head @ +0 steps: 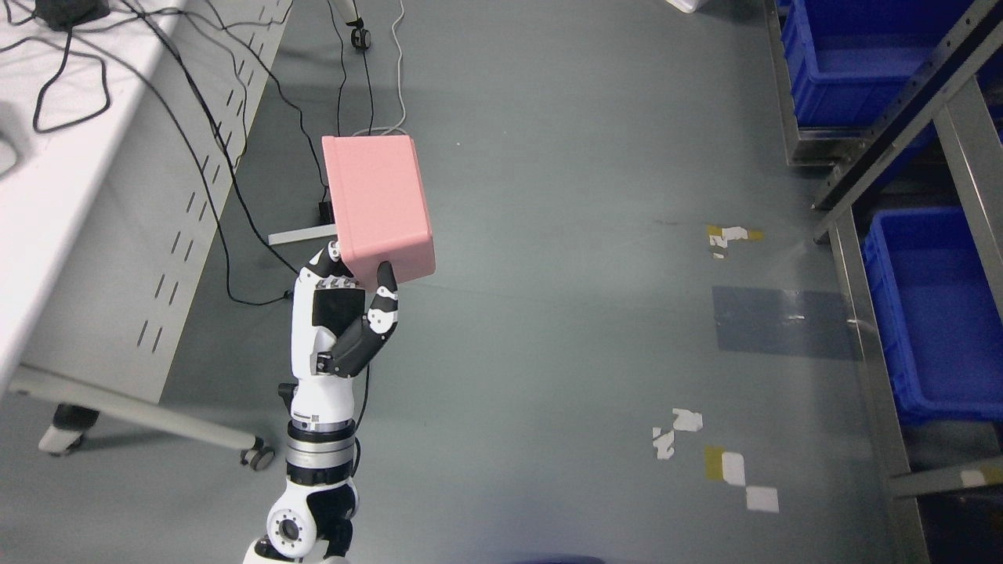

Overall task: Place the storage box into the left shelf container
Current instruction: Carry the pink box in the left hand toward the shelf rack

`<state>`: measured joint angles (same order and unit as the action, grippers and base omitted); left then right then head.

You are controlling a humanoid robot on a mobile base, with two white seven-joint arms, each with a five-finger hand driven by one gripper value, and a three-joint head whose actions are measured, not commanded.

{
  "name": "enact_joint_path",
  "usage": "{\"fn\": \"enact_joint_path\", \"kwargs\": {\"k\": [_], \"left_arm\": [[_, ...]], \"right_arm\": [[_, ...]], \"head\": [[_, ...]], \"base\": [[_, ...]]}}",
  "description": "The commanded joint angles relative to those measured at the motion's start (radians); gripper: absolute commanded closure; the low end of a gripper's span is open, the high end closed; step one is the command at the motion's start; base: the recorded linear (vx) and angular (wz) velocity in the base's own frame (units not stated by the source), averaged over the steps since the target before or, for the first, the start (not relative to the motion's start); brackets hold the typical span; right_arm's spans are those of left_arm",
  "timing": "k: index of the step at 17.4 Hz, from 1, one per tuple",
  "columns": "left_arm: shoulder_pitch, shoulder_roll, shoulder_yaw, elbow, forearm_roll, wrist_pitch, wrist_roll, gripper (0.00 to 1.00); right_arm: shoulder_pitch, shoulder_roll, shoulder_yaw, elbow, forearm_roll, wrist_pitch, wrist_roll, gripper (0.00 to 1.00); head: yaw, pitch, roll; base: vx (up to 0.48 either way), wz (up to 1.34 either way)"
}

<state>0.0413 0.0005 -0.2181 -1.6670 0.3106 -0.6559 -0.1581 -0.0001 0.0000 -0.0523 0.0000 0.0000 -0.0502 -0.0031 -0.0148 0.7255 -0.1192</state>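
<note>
Gripping pink storage box [378,205], left hand [345,301], long axis tilted near-vertical.

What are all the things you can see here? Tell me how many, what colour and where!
storage box: one, pink, held up over the floor, left of middle
bins: at least two, blue, on the shelf at the right
shelf: one, grey metal, right edge
table: one, white, on wheels, at the left
cables: several, black, on and beside the table
tape scraps: a few, white and yellow, on the grey floor
left hand: one, white and black, gripping the box's bottom edge
</note>
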Motion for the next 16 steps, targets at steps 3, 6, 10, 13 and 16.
{"fn": "enact_joint_path", "kwargs": {"k": [3,6,10,13,16], "left_arm": [[0.041,0.017,-0.021,0.006,0.001,0.001,-0.004,0.96],[0.061,0.017,-0.035,0.019,0.001,0.001,-0.004,0.96],[0.077,0.017,-0.052,0.032,0.001,-0.001,-0.006,0.96],[0.097,0.017,-0.085,0.065,0.001,-0.031,-0.008,0.96],[0.107,0.017,-0.115,0.085,-0.001,-0.031,-0.014,0.96]], "right_arm": [[-0.003,-0.018,0.000,-0.017,-0.021,0.001,0.002,0.00],[-0.004,-0.018,0.000,-0.017,-0.021,0.001,0.002,0.00],[-0.004,-0.018,0.000,-0.017,-0.021,0.001,0.000,0.00],[-0.004,-0.018,0.000,-0.017,-0.021,0.001,0.000,0.00],[-0.004,-0.018,0.000,-0.017,-0.021,0.001,0.000,0.00]], "head": [[0.0000,0.000,0.000],[0.0000,0.000,0.000],[0.0000,0.000,0.000],[0.0000,0.000,0.000],[0.0000,0.000,0.000]], "base": [[0.624,-0.10],[0.623,-0.29],[0.646,-0.58],[0.487,-0.99],[0.347,-1.11]]}}
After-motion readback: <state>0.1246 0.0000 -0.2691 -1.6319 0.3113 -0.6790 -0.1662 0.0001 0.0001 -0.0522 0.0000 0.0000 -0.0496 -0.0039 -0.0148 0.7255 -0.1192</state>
